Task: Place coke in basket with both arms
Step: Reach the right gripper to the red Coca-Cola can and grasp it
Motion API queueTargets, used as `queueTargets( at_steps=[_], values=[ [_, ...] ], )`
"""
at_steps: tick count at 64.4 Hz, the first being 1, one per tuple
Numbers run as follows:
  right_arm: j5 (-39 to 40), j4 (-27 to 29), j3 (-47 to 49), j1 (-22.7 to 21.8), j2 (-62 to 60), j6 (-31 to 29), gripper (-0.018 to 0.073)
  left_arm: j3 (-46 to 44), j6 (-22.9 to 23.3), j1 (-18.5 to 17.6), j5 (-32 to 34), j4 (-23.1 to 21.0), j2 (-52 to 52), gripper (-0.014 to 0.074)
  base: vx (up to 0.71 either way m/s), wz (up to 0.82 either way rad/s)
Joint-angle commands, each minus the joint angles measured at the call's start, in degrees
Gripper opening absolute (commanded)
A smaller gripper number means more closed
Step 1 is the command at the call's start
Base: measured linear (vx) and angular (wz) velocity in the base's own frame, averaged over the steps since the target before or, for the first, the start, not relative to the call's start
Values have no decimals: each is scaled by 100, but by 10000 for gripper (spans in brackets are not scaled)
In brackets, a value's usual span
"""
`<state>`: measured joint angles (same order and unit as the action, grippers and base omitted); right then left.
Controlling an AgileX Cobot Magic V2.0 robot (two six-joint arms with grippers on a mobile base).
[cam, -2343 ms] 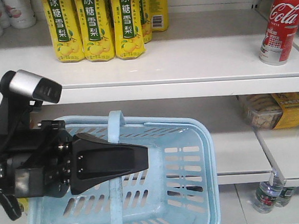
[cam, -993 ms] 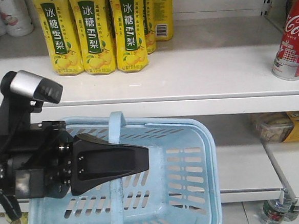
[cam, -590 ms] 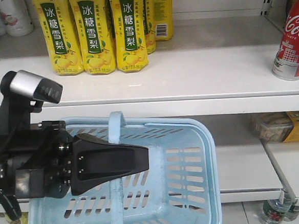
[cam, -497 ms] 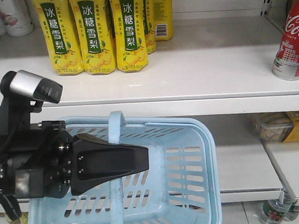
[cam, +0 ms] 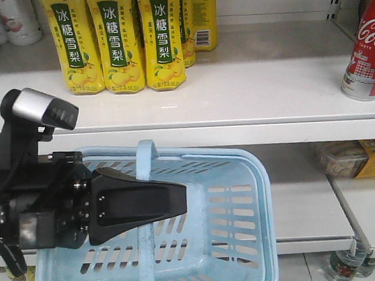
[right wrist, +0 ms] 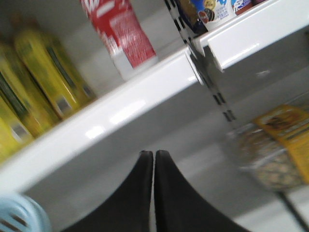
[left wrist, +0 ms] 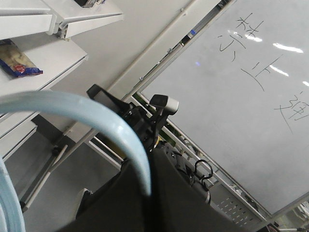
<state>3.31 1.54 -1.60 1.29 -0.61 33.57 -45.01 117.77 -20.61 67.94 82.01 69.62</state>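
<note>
Front-facing view: left hand (cam: 182, 200) over basket (cam: 257, 174), swing handle (cam: 144, 159) passing behind black wedge. Left wrist view: handle runs into pinched fingers, hand clamped on it. Right wrist view (blurred): right hand (right wrist: 153, 155) fingers pressed together, nothing between, below shelf (cam: 255, 94) edge. Coke (cam: 366, 47) upright on shelf, far right, well apart from basket. Versus 2.3 s ago: coke nearer right frame edge, lower in frame; left hand and basket unchanged.
</note>
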Motion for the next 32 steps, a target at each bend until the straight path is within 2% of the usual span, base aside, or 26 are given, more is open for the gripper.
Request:
queueTargets(
  at_steps=[1,5,11,16,21,29,32],
  values=[
    [1030,1101,-61,-5,-104,953,-4,-197,-28,-20,941,-517,-144,-6,0,0],
    [1305,1561,-61,-5,-104,1173,-4,-197,-28,-20,941,-517,-144,-6,0,0],
    [1897,2368,-48,-14,-99,1189,-4,-197,-28,-20,941,-517,-144,-6,0,0],
    [2123,2140,112,6,-99,1202,-4,-197,-28,-20,941,-517,-144,-6,0,0],
    [1870,908,593,6,-91,1188,-4,-197,-28,-20,941,-517,-144,-6,0,0],
    [426,-1908,1916,6,237,1516,15,-197,-28,-20,941,-517,-144,-6,0,0],
    [176,-2670,2296,6,398,1683,36,-197,-28,-20,941,-517,-144,-6,0,0]
  ],
)
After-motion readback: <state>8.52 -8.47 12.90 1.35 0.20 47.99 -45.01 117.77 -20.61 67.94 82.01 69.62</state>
